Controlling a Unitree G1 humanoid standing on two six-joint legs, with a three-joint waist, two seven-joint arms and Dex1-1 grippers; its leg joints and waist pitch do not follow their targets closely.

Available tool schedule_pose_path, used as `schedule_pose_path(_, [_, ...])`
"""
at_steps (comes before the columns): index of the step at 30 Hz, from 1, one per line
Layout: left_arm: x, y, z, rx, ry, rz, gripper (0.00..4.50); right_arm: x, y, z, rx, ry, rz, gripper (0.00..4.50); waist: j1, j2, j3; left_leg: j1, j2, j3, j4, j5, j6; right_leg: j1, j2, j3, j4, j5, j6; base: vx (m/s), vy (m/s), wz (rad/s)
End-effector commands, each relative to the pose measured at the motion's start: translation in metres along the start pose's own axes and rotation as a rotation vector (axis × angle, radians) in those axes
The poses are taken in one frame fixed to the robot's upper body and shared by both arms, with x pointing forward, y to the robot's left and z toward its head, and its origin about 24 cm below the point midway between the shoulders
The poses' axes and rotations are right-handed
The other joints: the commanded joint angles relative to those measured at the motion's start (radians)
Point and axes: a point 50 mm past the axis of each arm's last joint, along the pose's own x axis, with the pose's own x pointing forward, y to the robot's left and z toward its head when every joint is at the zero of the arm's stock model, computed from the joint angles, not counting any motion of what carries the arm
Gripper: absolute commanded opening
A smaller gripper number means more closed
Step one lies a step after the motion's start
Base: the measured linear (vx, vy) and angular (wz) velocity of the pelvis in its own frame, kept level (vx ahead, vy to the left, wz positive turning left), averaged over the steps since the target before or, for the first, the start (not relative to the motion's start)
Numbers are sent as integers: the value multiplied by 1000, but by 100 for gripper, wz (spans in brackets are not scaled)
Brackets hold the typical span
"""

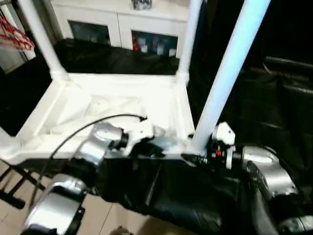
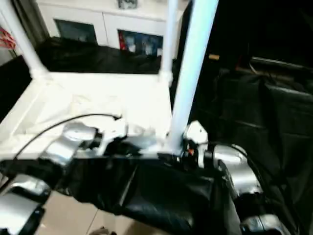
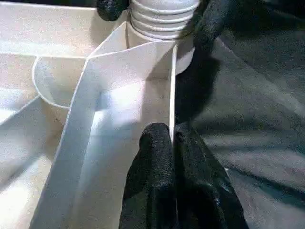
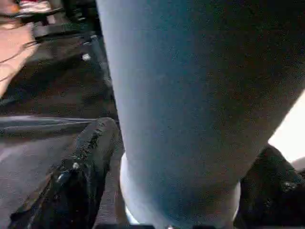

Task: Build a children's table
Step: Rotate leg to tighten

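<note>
The children's table (image 1: 117, 110) is lying upside down, its ribbed underside facing up, on a black-draped desk (image 1: 186, 200) in front of a white cabinet (image 1: 122, 22) with glass doors. Two far legs (image 1: 41, 39) are standing upright in their corner sockets, and a near leg (image 1: 227, 73) is rising from the corner on the robot's right. The right claw (image 1: 198, 154) is closing its black fingers (image 4: 90, 157) around the base of that leg, one on each side, seemingly seating or turning it home. The left claw (image 3: 172, 143) is pressing its fingers together on the thin near rim wall of the top, steadying it just beside that socket. Three legs are appearing in place; the near corner on the robot's left is sitting at the picture's edge, so whether its leg is fitted cannot be told. What remains, by this reading, is finishing this leg, checking the last corner and turning the table upright.
</note>
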Motion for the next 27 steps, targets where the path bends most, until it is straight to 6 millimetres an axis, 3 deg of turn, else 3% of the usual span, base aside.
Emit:
schedule_pose_path(1, [3, 1, 12, 41, -40, -13, 0, 11, 12, 3, -19, 1, 108, 330, -1, -6, -61, 2, 35, -6, -54, -179, 76, 54, -84, 48, -79, -194, -183, 0, 0, 0])
schedule_pose_path(6, [-3, 2, 10, 35, -22, -21, 0, 10, 15, 3, -16, 8, 132, 294, -1, -7, -62, 1, 34, -6, -53, -172, 71, 56, -83, 48, -76, -174, -187, 0, 0, 0])
schedule_pose_path(7, [-3, 3, 9, 32, -21, -18, 0, 10, 16, 3, -12, 10, 136, 288, -1, -11, -62, 1, 34, -6, -53, -172, 72, 56, -83, 47, -77, -176, -187, 0, 0, 0])
schedule_pose_path(11, [3, 11, 11, 22, -29, 124, 0, 18, 13, 0, 32, -19, 27, 270, 1, -13, -61, 0, 34, -6, -53, -165, 70, 55, -85, 48, -77, -192, -179, 0, 0, 0])
schedule_pose_path(17, [13, 21, 17, -15, -35, 276, 0, 33, 0, -3, 67, -31, -215, 268, -10, -11, -55, 7, 28, -12, -62, -227, 21, 52, -89, 47, -96, -361, -132, 0, 0, 0])
schedule_pose_path(19, [20, 25, 22, -32, -46, 334, 0, 42, -6, -5, 101, -31, -336, 268, -12, -9, -55, 8, 31, -11, -63, -223, 18, 49, -88, 49, -95, -345, -133, 0, 0, 0])
schedule_pose_path(20, [24, 27, 25, -44, -49, 365, 0, 49, -8, -5, 128, -33, -402, 267, -13, 0, -58, 10, 29, -13, -62, -220, 16, 51, -89, 49, -92, -324, -140, 0, 0, 0])
schedule_pose_path(21, [32, 27, 29, -59, -54, 394, 0, 61, -13, -5, 176, -26, -518, 267, -24, -4, -57, 6, 29, -12, -63, -215, 6, 49, -85, 50, -87, -284, -154, 0, 0, 0])
schedule_pose_path(22, [33, 28, 29, -61, -55, 398, 0, 62, -14, -5, 183, -25, -532, 267, -24, -4, -57, 6, 29, -12, -63, -215, 6, 49, -85, 50, -87, -284, -154, 0, 0, 0])
schedule_pose_path(23, [38, 29, 32, -70, -56, 441, 0, 71, -16, -4, 219, -21, -599, 267, -31, 3, -61, 8, 27, -14, -61, -205, -3, 53, -87, 50, -84, -254, -165, 0, 0, 0])
schedule_pose_path(26, [50, 31, 39, -84, -71, 504, 0, 89, -19, 0, 285, -21, -689, 267, -36, 1, -65, 6, 24, -10, -57, -179, 12, 57, -83, 52, -79, -181, -181, 0, 0, 0])
schedule_pose_path(27, [50, 30, 40, -84, -72, 505, 0, 90, -19, 0, 286, -21, -692, 267, -36, 5, -64, 4, 25, -10, -57, -174, 15, 56, -84, 52, -78, -169, -185, 0, 0, 0])
